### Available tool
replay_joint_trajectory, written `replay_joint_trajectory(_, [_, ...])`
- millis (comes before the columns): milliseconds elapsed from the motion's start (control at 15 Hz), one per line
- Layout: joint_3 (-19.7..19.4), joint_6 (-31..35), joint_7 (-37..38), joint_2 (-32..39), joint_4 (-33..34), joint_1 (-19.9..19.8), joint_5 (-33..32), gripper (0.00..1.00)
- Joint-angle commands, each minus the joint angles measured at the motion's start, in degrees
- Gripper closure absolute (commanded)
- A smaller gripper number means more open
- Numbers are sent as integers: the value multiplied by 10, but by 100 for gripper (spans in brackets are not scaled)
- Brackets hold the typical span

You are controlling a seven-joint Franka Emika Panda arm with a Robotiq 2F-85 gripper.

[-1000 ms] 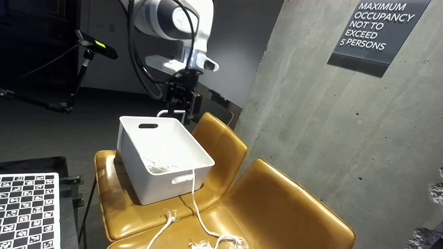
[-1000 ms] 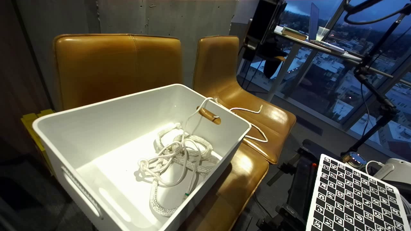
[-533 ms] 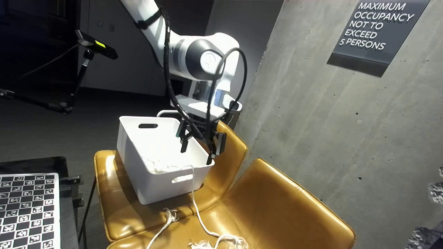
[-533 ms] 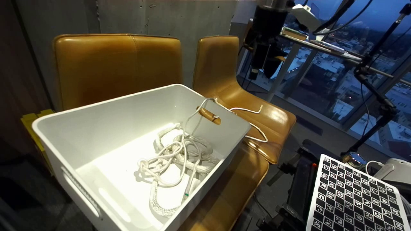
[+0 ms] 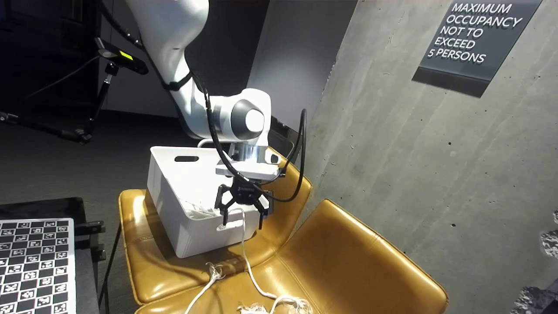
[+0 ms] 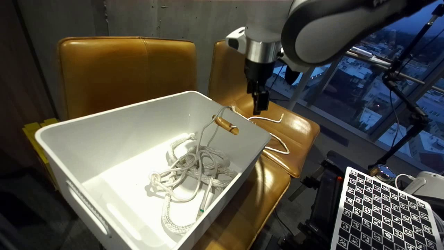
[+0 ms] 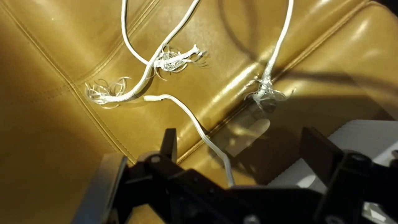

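Observation:
My black gripper (image 5: 243,223) is open and empty, pointing down beside the handle end of the white bin (image 5: 174,226). It also shows edge-on beyond that end of the bin in an exterior view (image 6: 258,108). In the wrist view, a thin white cord (image 7: 199,127) lies on the tan seat and passes between the open fingers (image 7: 238,137), apart from them. In both exterior views a white cord (image 5: 248,266) (image 6: 204,130) runs over the bin's rim. Frayed white rope ends (image 7: 266,90) lie on the seat. Tangled white ropes (image 6: 208,180) lie inside the bin.
The bin stands on a tan chair (image 5: 148,279); another tan chair (image 5: 362,257) stands beside it. A concrete wall (image 5: 392,144) is behind the chairs. A checkered board (image 5: 37,266) lies at the side. A camera on a stand (image 5: 122,56) and windows (image 6: 350,97) are also in view.
The arm has swung from behind the bin to its handle end and come lower, with the gripper now above the cord. The gripper stays open. The bin and ropes have not visibly moved.

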Motion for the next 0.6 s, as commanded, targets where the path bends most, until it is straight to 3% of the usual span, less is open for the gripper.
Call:
replay_joint_trajectory(0, [-22,68,7,44,-3,28,-101,0])
replay_joint_trajectory(267, [-21,127,19,47,-5,38,-200,0])
replay_joint_trajectory(533, [-2,154,15,31,-16,24,-217,0])
